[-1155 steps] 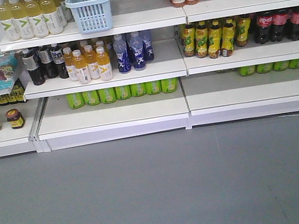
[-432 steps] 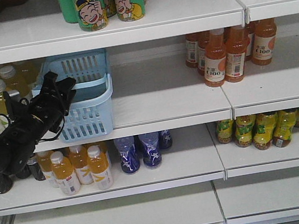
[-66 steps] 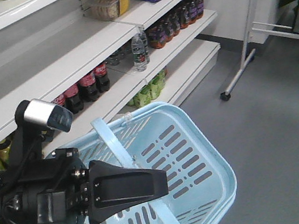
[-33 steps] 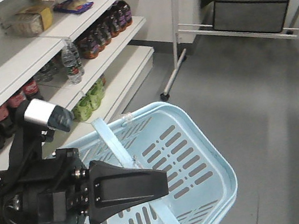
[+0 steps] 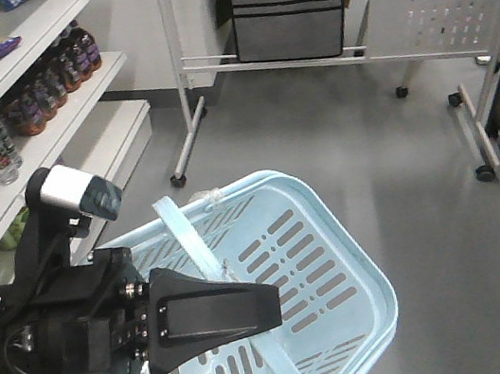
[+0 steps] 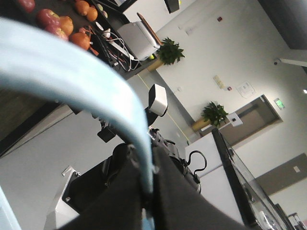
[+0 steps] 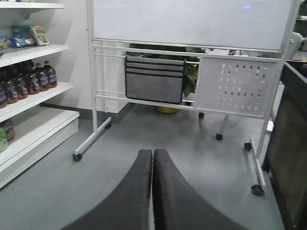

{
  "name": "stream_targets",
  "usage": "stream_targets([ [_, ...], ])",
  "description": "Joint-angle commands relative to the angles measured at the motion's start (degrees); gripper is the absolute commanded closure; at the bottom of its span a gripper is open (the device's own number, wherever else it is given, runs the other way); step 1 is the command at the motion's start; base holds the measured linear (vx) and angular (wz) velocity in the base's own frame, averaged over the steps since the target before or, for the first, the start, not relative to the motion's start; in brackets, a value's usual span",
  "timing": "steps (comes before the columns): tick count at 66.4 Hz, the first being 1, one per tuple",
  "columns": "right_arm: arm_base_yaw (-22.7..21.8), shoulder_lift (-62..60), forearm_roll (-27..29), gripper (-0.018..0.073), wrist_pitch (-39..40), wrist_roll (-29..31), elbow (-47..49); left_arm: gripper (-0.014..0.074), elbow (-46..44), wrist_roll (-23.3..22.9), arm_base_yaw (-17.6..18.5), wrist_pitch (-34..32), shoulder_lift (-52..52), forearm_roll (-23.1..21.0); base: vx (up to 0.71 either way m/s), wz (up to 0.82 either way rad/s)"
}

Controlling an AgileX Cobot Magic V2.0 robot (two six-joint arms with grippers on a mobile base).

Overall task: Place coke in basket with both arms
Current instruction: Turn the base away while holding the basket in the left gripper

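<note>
Carrying step, I judge: left tool (image 5: 268, 305) clenched on the handle strap (image 5: 185, 239) of the basket (image 5: 339, 230), held above the floor (image 5: 365, 129); right tool (image 7: 152, 154) closed, empty; no coke visible; next, turning further right, away from the shelves (image 5: 111, 133).

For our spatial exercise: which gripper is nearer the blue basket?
Left. Left gripper clamps the handle strap of the basket; right gripper, shut empty, has no basket in view.

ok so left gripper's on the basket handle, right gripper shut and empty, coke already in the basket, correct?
No: the front view shows the basket empty, no coke in it. Left gripper is on its handle, right gripper shut and empty, as you said.
</note>
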State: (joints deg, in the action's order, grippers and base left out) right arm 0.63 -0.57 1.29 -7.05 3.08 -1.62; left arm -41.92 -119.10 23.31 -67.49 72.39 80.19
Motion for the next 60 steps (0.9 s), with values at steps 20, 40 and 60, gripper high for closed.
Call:
stream_targets([
  [20,0.0,-1.04,-0.11,0.0564,4.46,-0.01,-0.5,0.0603,-1.52,0.11,0.31,-11.61,-1.46,-5.06,0.1,-0.4],
  [40,0.0,-1.04,-0.11,0.0564,4.46,-0.01,-0.5,0.0603,-1.52,0.11,0.31,-11.61,-1.46,-5.06,0.13,-0.37],
  [60,0.0,-1.04,-0.11,0.0564,4.46,-0.01,-0.5,0.0603,-1.52,0.11,0.31,-11.61,-1.46,-5.06,0.19,-0.26],
])
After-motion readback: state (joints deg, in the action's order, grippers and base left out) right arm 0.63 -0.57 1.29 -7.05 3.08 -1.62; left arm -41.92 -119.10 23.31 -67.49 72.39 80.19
